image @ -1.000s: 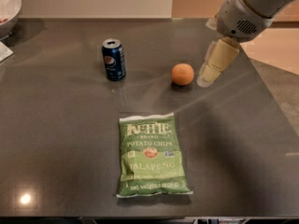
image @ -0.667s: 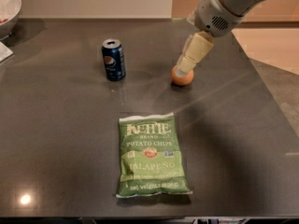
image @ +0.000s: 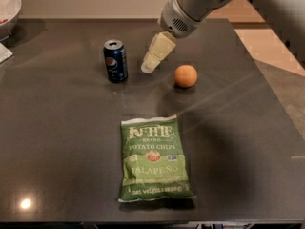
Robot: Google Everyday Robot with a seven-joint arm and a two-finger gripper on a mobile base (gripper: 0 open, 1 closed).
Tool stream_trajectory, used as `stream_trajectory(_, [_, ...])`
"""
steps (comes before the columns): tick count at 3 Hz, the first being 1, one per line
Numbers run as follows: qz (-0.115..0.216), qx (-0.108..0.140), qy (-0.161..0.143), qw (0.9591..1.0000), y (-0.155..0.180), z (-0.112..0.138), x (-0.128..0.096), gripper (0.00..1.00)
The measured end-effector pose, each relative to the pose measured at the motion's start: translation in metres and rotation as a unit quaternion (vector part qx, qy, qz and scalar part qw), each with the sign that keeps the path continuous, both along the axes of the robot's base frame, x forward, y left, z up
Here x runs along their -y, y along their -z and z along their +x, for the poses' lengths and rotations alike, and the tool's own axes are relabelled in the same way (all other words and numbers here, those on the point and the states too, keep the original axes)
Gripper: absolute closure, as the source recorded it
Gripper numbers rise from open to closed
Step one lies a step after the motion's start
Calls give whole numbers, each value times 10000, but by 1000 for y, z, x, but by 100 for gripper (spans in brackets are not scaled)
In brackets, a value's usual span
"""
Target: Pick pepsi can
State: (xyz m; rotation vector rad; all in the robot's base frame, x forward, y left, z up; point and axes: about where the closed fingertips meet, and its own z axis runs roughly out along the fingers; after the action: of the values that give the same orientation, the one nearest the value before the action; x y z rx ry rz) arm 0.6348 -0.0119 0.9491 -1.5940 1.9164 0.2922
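Pepsi can (image: 116, 61) — glossy blue cyl., upright — cream pincer (image: 147, 67) just beside

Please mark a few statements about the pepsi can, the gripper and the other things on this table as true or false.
1. The pepsi can stands upright on the table. True.
2. The gripper has lifted the can. False: it hangs beside the can, between it and the orange, and the can rests on the table.
3. The orange is left of the can in the camera view. False: it is to the can's right.
4. The Kettle chips bag lies flat, nearer the camera than the can. True.
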Motion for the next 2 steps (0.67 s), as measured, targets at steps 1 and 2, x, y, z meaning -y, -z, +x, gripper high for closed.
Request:
stream_trajectory(1, [62, -178, 16, 9998, 16, 11, -34, 0])
stream_trajectory(2, [43, -351, 167, 9992, 32, 26, -62, 0])
